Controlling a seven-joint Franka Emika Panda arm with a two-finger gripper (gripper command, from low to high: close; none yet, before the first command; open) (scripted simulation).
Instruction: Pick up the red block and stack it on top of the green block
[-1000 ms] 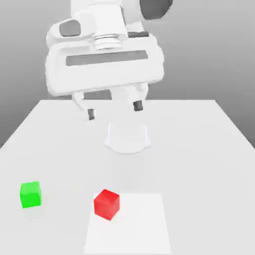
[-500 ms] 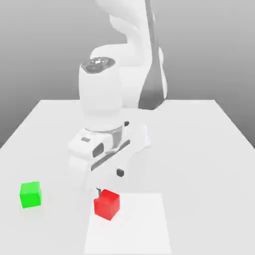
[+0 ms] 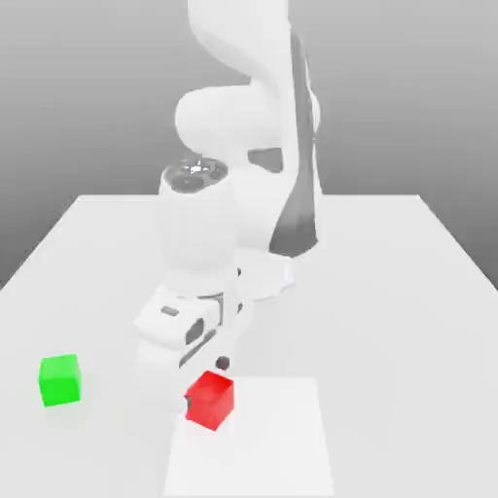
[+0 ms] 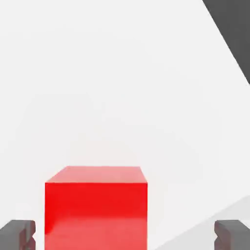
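Exterior view: your gripper (image 3: 205,381) hangs low over the red block (image 3: 210,400), with the green block (image 3: 59,379) well apart at nine o'clock. Hand view: jaws wide, fingertips (image 4: 17,233) flanking the red block (image 4: 96,207). Next, I judge, close and lift.

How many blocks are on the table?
2. The red block sits near the front, right under the arm's open tool. The green block sits by itself, off toward the exterior view's left. The arm could be hiding something behind it.
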